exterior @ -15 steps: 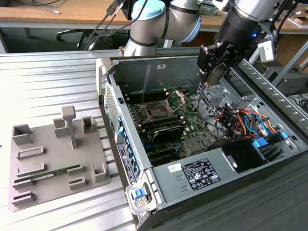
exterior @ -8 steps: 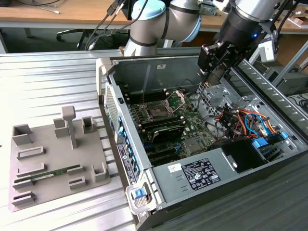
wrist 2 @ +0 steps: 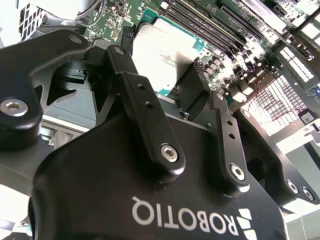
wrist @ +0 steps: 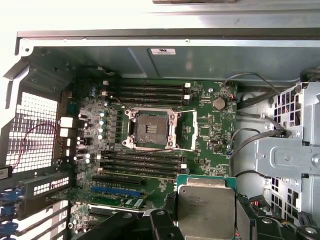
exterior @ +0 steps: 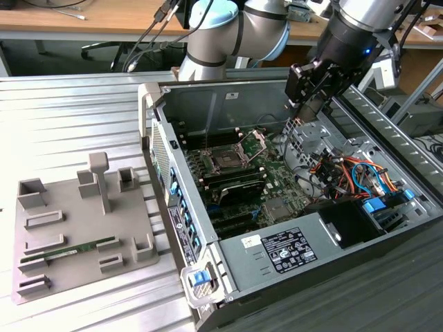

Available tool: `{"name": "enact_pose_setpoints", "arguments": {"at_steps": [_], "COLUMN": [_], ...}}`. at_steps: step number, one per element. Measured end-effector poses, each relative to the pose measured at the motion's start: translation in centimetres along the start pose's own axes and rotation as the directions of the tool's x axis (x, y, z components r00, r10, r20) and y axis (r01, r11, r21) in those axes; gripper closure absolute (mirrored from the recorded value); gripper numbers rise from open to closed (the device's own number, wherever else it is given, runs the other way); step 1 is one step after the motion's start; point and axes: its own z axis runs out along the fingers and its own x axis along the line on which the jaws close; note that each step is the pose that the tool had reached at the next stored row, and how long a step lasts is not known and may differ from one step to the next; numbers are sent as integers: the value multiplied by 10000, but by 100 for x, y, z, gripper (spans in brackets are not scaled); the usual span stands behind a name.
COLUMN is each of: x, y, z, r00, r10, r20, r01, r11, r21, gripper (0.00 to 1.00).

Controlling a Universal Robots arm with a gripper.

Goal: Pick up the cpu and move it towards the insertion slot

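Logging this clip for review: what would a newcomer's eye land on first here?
First, the hand gripping the cpu, its silvery lid held above the green motherboard in both wrist views. Next, the insertion slot, a dark square socket with its metal bracket swung open, sits mid-board between the long memory slots, apart from the chip. In the exterior view, the arm reaches down into the open computer case.

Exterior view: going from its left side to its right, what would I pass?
Grey fixture plate holding a green memory stick → open computer case → insertion slot → the tool → blue and orange cables.
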Motion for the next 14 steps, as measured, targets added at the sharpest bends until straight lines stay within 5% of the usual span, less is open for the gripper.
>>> {"name": "enact_pose_setpoints", "arguments": {"at_steps": [14], "x": [-33], "y": [1], "z": [9], "r00": [10000], "r10": [0], "r20": [0], "r01": [0], "r11": [10000], "r21": [1], "gripper": [45]}}
